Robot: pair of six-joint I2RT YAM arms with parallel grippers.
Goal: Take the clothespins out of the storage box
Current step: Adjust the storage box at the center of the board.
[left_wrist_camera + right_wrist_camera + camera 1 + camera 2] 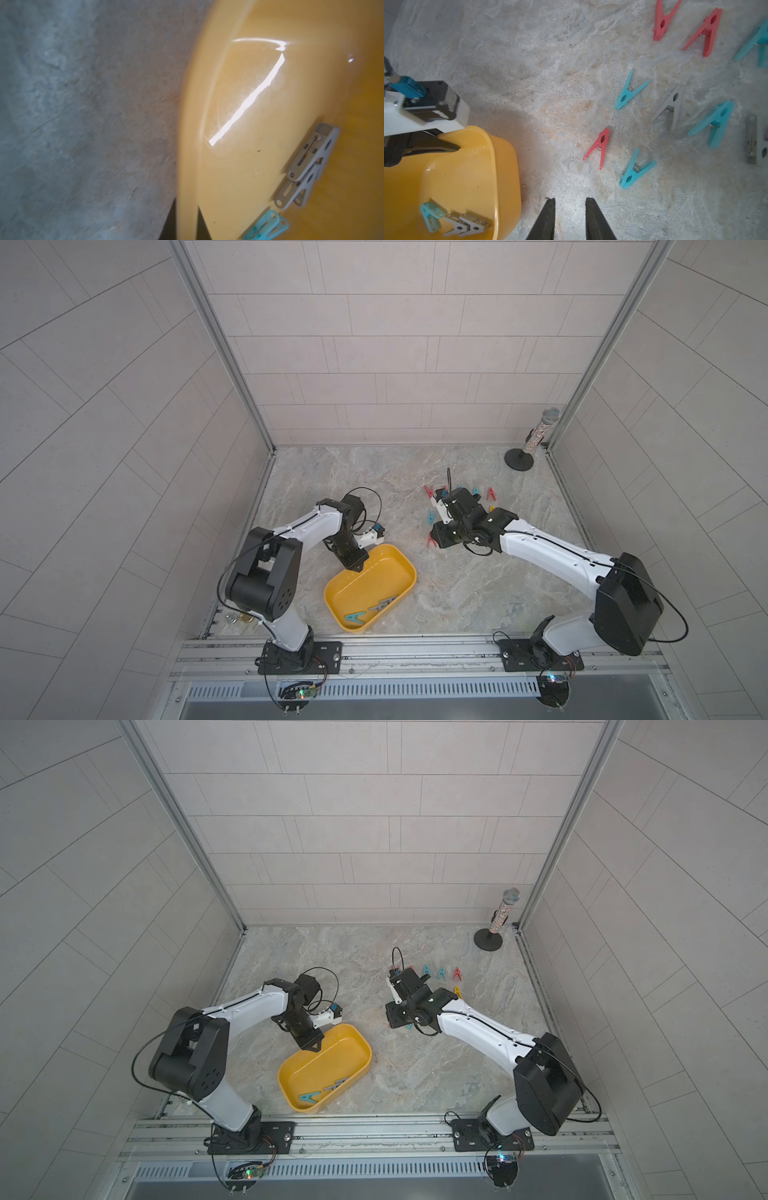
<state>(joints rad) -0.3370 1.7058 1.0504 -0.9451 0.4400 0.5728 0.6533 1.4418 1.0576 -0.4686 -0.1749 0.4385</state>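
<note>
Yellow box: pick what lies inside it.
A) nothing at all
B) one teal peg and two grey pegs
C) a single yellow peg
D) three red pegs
B: the yellow box holds one teal peg and two grey pegs lying close together, and nothing red.

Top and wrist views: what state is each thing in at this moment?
Yellow plastic storage box: on the marble table, far rim gripped, three clothespins inside.
Left gripper: shut on the box rim.
Right gripper: open, empty, over the table.
Teal plastic clothespin, two grey plastic clothespins: lying in the box.
Red, teal and grey clothespins: lying loose on the table.
Glittery microphone: upright on its stand.
</note>
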